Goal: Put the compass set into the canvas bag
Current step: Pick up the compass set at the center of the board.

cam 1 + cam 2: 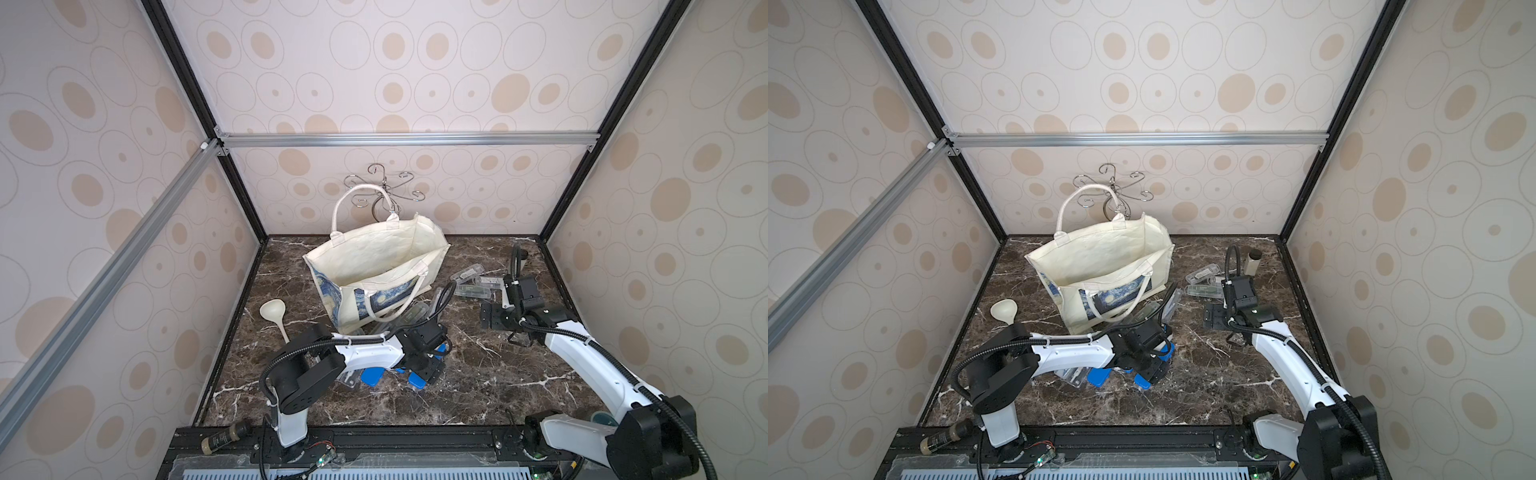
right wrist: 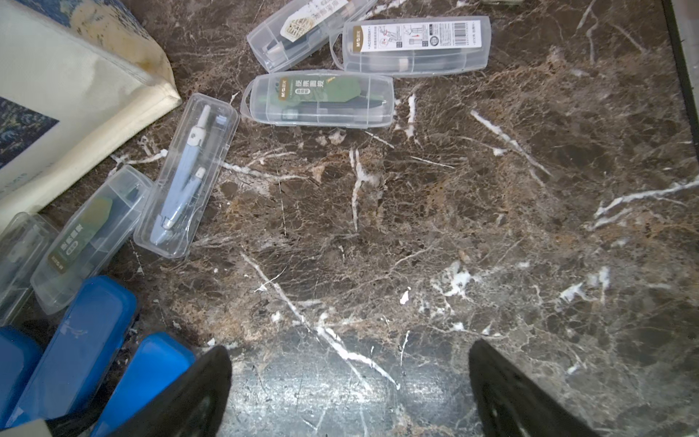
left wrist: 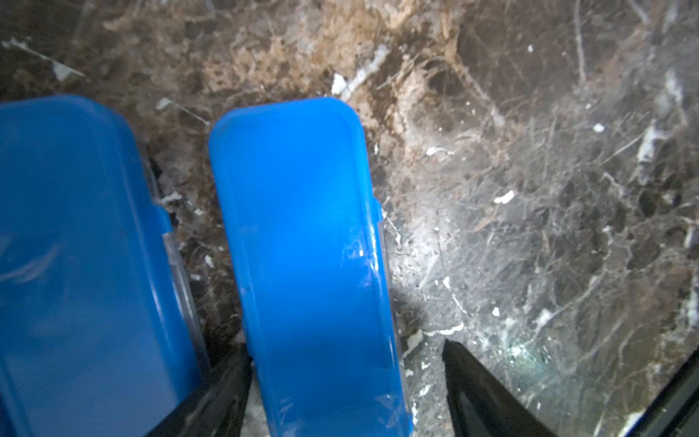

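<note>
Now the left tool (image 3: 344, 348) straddles a blue compass case (image 3: 302, 246), jaws apart; the right tool (image 2: 350, 348) gapes. Next: clamp, then lift toward the canvas bag (image 1: 374, 249), eleven o'clock.

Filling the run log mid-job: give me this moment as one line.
left gripper: open, straddling blue case | right gripper: open, empty, above table | bag: upright, mouth open | case: on table, not bagged

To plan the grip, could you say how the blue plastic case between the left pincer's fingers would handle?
The blue plastic case looks rigid, unlikely to sag. Its glossy shell may slip. Flat, it likely won't roll.
</note>
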`<state>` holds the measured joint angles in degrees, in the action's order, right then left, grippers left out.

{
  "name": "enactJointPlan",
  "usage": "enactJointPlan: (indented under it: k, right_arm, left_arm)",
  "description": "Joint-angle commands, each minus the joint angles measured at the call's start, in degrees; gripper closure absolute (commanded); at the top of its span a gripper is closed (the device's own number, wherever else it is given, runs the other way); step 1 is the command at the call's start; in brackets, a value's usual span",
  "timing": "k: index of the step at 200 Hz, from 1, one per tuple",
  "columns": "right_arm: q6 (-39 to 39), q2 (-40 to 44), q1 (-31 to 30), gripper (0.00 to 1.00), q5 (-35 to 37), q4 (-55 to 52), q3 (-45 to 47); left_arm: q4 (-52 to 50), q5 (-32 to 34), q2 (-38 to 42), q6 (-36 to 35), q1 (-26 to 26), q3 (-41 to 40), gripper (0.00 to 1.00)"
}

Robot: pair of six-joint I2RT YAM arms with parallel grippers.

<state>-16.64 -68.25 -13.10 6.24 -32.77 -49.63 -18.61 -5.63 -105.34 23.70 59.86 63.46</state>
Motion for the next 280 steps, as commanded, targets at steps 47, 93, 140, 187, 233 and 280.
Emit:
enactJointPlan:
  k: [47, 93, 140, 187, 233, 280]
  right_arm:
    - [-0.3, 1.5, 0.2, 0.0, 0.4, 0.4, 1.0]
    - [-0.5, 2.5, 0.2, 0.0, 0.3, 0.3, 1.4]
    - [-0.6, 3.6, 0.2, 0.0, 0.3, 0.6, 2.1]
    - [-0.8, 4.2, 0.2, 0.0, 0.8, 1.0, 2.1]
    - [-0.8, 4.6, 0.3, 0.0, 1.0, 1.1, 2.1]
    - [-1.1, 4.2, 0.3, 0.0, 1.0, 1.2, 2.1]
  left_arm:
    - [-7.1, 6.8, -6.1, 0.3, 0.9, 4.7, 0.4]
    - [-10.5, 10.9, -9.8, 0.1, 2.9, 7.6, 0.41]
    - [-11.4, 12.5, -12.8, 0.2, 4.2, 8.9, 0.47]
    - [-8.3, 13.4, -10.5, -0.7, 4.4, 7.9, 0.53]
    - [-4.1, 15.8, -5.9, -3.0, 4.4, 6.6, 0.54]
    - [-0.9, 16.9, -0.4, -6.7, 4.4, 7.0, 0.54]
